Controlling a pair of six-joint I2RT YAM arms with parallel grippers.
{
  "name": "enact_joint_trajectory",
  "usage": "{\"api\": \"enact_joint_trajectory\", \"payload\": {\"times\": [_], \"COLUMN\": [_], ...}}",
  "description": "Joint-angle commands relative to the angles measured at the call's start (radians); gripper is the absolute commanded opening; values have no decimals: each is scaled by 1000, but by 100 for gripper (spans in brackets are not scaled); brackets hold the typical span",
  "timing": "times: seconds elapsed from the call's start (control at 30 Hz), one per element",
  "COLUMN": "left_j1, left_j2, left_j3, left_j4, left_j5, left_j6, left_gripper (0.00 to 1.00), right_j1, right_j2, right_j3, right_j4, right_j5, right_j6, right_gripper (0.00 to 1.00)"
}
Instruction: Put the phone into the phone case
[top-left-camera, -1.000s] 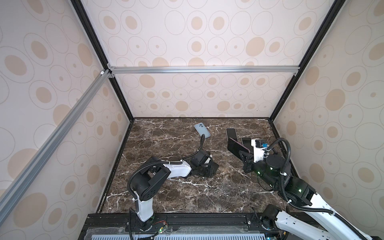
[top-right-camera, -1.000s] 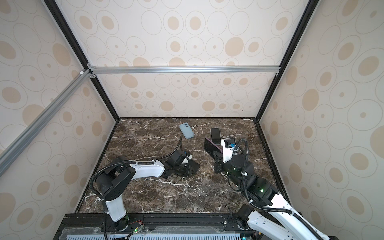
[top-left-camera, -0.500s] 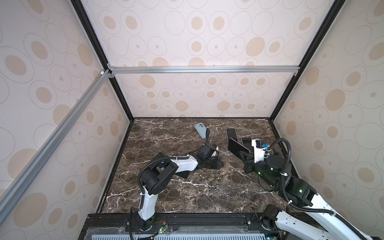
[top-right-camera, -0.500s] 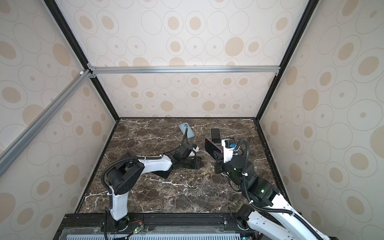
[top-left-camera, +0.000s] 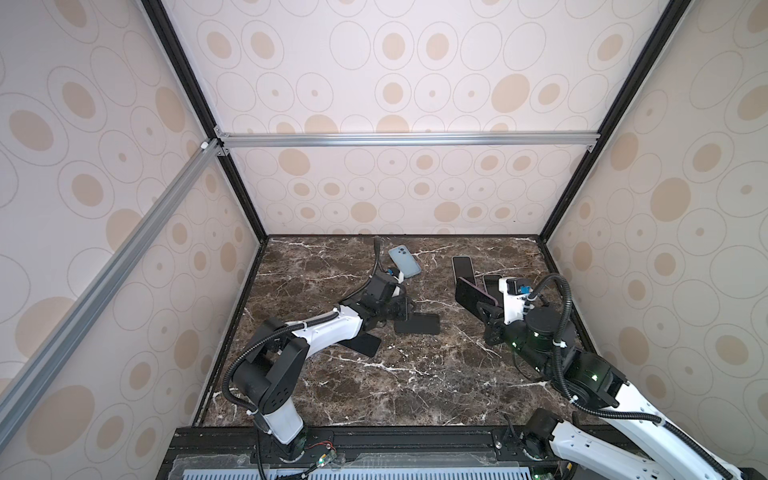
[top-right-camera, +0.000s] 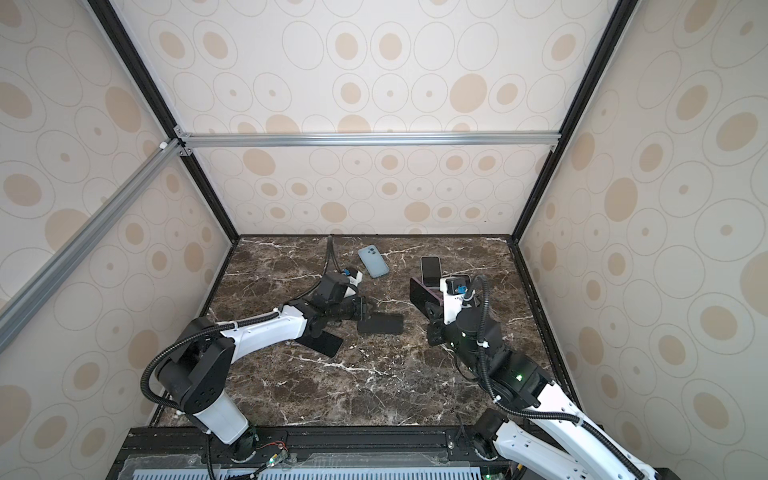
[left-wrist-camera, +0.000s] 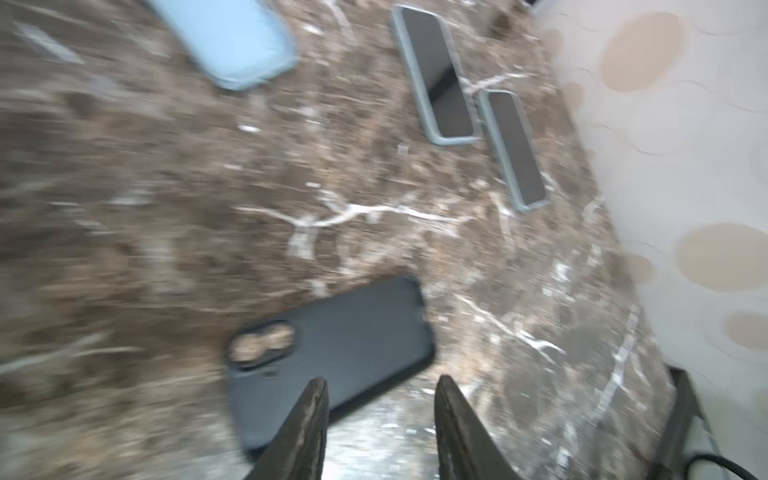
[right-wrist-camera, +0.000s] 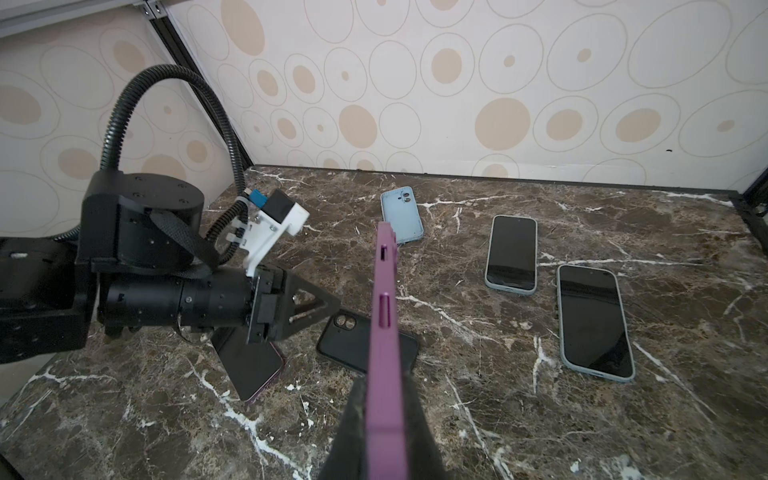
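Phone case (right-wrist-camera: 384, 291) pinched in right gripper (right-wrist-camera: 383, 388)

Tabletop (top-left-camera: 374, 386): we see polished, glossy dark marble with white veins.
Purple case (right-wrist-camera: 384, 332): we see smooth matt plastic.
Black case (left-wrist-camera: 353, 345): matt, rubbery-looking to us.
Phone screen (right-wrist-camera: 594, 320): glossy glass, we note.
Crossbar (top-left-camera: 407, 139): brushed metal, we judge.

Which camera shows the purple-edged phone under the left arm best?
The right wrist view: the phone is close and sharp, screen up, purple edge visible, only its far end hidden by the left claw. In both top views it is small and partly under the left arm. The left wrist view misses it.
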Motion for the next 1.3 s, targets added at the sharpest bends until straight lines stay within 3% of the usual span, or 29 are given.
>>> {"api": "enact_joint_trajectory", "payload": {"times": [0.0, 0.17, 0.53, 0.87, 1.27], "left_j1": [42, 50, 35, 0, -96], "left_j2": [23, 86, 183, 204, 153], "left_j3": [-12, 25, 42, 58, -60], "left_j4": [-84, -132, -170, -220, -179], "left_j5": [-60, -65, 6, -41, -17], "left_j6": [95, 158, 161, 184, 78], "left_gripper": [40, 36, 27, 16, 14], "right_j1": [-1, -2, -1, -2, -1], "right_j2": [21, 39, 7, -22, -7], "right_j3": [45, 51, 36, 13, 0], "right_j4": [68, 72, 44, 31, 31], "right_j5": [-21, -35, -1, 5, 8], "right_j6": [26, 31, 28, 33, 36], "right_gripper": [0, 0, 0, 0, 0]}}
